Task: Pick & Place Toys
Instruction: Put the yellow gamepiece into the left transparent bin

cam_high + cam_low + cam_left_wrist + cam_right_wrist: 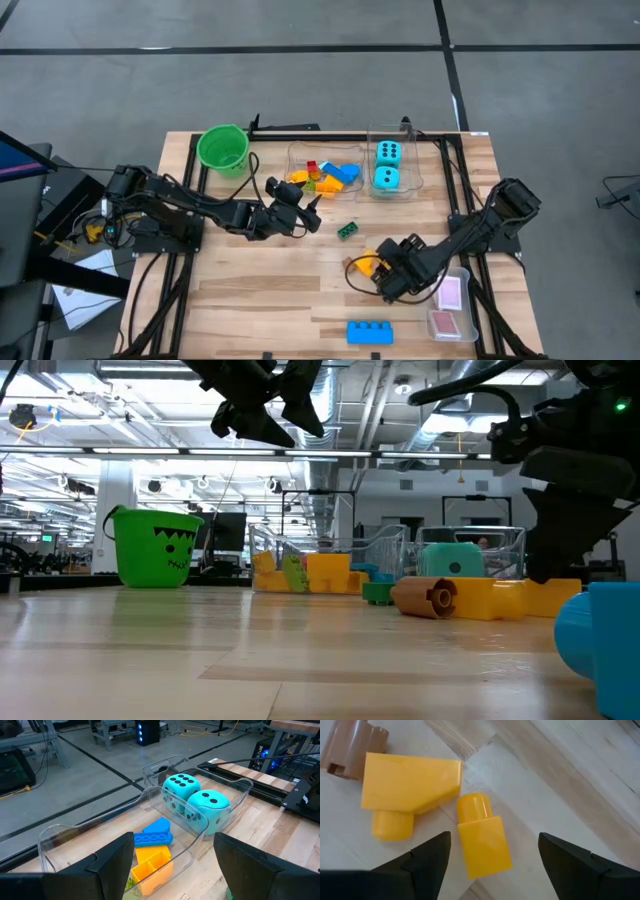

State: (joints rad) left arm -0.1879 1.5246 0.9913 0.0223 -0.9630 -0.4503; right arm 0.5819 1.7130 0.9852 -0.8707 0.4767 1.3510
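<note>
The surface (pixel 270 290) is pale wooden butcher-block with a smooth, faintly glossy grain. At its far side a clear, thin-walled plastic tub (pixel 325 172) holds a jumble of hard plastic blocks in yellow, orange, blue and red. Just to its right a second clear tub (pixel 395 165) holds two rounded cyan dice (pixel 387 166) with black dots. A green bucket (pixel 223 149) stands at the far left.

The right tool (pixel 490 851) hangs over the right half of the surface with its dark fingers spread wide and nothing between them. Straight ahead of it, between the fingers, lies a small yellow block (pixel 482 836), a squarish body with a round stud at one end. Its long axis runs roughly along the tool's line of sight, so the fingers would close across its short, flat sides. A larger wedge-shaped yellow piece (pixel 407 782) touches or nearly touches the stud end, and a brown cylindrical piece (pixel 352 745) lies just beyond that. The right arm is plainly the nearer one.

The left tool (pixel 165 865) hovers above the near wall of the block tub, open and empty.

A long blue studded block (pixel 369 332) lies at the near edge, a small green block (pixel 348 230) at mid-surface, and pink-and-white cards (pixel 451 292) in a shallow clear tray at the near right.
</note>
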